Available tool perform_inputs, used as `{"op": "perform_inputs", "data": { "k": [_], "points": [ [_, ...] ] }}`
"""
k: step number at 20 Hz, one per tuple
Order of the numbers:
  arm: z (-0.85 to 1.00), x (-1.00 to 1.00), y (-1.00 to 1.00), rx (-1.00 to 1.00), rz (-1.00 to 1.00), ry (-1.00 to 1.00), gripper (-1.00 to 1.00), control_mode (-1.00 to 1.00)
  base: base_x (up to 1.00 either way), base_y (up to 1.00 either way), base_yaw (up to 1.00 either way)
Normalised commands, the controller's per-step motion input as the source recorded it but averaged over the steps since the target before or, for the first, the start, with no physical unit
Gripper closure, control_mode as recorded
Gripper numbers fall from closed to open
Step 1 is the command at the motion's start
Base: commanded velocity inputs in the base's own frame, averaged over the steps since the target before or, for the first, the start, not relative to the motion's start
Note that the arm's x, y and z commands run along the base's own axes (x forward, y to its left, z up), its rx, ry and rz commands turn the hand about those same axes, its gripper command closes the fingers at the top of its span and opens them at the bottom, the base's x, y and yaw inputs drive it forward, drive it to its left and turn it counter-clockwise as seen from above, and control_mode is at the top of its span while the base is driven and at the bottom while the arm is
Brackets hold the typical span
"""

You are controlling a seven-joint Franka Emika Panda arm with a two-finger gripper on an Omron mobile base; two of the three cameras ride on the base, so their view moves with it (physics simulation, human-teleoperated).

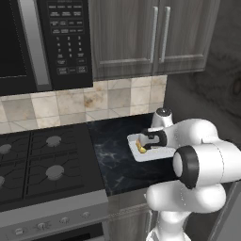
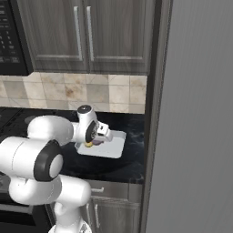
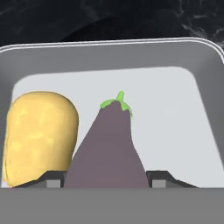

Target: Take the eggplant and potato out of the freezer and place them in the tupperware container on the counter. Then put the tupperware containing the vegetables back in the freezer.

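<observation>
The pale grey tupperware container (image 3: 109, 43) sits on the black counter (image 1: 117, 164) near its right end. The yellow-tan potato (image 3: 39, 135) lies inside it at the left of the hand view. Beside it, the dark purple eggplant (image 3: 109, 148) points its green stem away from the hand. My gripper (image 3: 106, 180) is low over the container, and the eggplant fills the gap between both fingertips (image 3: 52, 180). In the base views the gripper (image 1: 146, 143) (image 2: 93, 142) hovers over the back part of the tupperware container (image 2: 113, 145). The freezer's ribbed grey door (image 2: 195, 113) stands to the right.
A black stovetop (image 1: 42, 164) with burners borders the counter on the left, under a microwave (image 1: 47, 42). Wood-grain wall cabinets (image 1: 150, 33) hang above the tiled backsplash. Bare counter lies in front of and left of the container.
</observation>
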Motion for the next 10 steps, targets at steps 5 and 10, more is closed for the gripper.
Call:
{"op": "perform_inputs", "data": {
  "k": [5, 10],
  "points": [
    [-0.25, 0.23, -0.08, 0.0, 0.0, 0.0, 1.0, -1.0, 0.0, 0.0, 0.0],
    [-0.31, 0.01, -0.05, 0.0, 0.0, 0.0, 1.0, -1.0, 0.0, 0.0, 0.0]
  ]
}}
